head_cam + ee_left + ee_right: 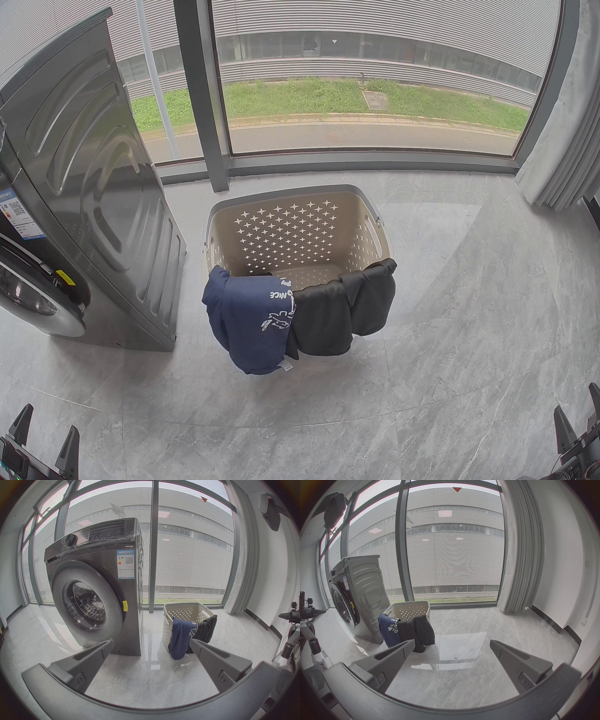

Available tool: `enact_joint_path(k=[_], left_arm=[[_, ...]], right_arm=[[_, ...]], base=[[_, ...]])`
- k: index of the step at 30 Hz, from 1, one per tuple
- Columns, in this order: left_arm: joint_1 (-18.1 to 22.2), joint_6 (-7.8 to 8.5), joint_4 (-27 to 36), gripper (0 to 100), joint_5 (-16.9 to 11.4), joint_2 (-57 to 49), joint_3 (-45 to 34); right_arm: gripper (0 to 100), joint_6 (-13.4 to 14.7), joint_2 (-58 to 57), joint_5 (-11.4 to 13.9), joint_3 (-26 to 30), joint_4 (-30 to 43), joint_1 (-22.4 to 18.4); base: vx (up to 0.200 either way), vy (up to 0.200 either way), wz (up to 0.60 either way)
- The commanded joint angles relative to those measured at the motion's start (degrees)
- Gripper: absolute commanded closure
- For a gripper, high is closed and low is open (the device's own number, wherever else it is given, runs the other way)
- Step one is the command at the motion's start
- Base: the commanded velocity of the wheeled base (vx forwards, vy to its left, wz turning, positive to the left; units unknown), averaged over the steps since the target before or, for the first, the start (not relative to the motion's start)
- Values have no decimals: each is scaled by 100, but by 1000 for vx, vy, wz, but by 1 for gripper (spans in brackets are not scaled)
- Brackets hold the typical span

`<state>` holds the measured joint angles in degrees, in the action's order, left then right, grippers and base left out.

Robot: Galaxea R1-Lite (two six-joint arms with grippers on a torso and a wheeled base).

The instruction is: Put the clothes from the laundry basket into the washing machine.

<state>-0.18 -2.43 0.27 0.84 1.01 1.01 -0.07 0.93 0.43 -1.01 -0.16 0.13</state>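
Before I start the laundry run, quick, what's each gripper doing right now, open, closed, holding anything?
Left gripper: open, jaws apart, holding nothing.
Right gripper: open, jaws apart, holding nothing.

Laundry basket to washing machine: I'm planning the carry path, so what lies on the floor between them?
Nothing but bare grey floor: the head view shows an open strip between the laundry basket and the washing machine.

Washing machine (93,598) beside laundry basket (167,624), clothes (180,636) over its rim.
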Motion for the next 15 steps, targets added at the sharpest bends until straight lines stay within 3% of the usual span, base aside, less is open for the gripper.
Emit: enact_joint_path(k=[1,11,15], left_arm=[[1,-4,0,0,-5,-75,-84],[-8,-4,0,0,4,-75,-84],[1,-4,0,0,4,-66,-84]], right_arm=[[0,-1,-93,1,101,-2,4],[0,-1,-93,1,92,-2,4],[0,-1,-93,1,101,-2,4]], base=[[200,0,0],[200,0,0],[0,0,0]])
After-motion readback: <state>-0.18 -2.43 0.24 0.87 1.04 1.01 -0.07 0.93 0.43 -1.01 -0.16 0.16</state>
